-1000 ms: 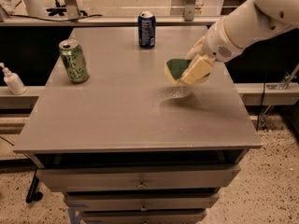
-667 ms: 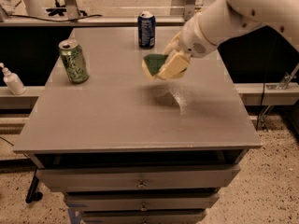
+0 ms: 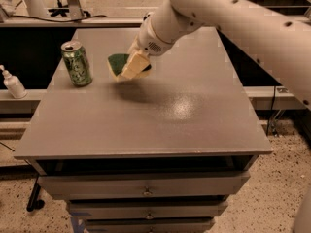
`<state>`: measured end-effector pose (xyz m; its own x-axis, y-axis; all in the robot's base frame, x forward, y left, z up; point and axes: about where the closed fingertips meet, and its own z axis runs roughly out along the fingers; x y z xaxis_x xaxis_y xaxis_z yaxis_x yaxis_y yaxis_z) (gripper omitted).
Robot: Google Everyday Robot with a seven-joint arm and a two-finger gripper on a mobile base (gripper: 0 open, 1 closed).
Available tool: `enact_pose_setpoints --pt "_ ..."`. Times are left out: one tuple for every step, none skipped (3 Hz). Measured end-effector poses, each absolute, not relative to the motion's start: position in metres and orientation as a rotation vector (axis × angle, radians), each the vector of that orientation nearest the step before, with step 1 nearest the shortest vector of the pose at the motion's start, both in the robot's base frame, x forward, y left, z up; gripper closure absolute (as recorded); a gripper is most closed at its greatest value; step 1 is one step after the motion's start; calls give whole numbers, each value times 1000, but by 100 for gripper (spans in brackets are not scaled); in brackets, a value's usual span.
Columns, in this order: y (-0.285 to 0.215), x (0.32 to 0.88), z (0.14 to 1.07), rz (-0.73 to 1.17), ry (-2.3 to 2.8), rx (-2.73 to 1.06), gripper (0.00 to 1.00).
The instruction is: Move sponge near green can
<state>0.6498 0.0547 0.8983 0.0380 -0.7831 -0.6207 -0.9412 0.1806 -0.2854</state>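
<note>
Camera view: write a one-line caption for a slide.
The gripper holds the sponge just above the table, close beside the green can.

The sponge [image 3: 115,64] — dark green scrub face, pale yellow foam base — hangs tilted above the tabletop [image 3: 194,106], pinched in the gripper [image 3: 132,67] over the left half, toward the far edge. The green can [image 3: 77,63] stands upright by the left edge, silver top up — seemingly near the sponge, not touching.
</note>
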Motion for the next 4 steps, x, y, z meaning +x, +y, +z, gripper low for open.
enact_pose_setpoints --pt "93 676 889 299 1769 -1636 100" --pt "118 697 878 297 1770 -1641 100" --pt "133 706 870 307 1769 -1651 100" --pt "143 708 864 328 1761 -1675 82"
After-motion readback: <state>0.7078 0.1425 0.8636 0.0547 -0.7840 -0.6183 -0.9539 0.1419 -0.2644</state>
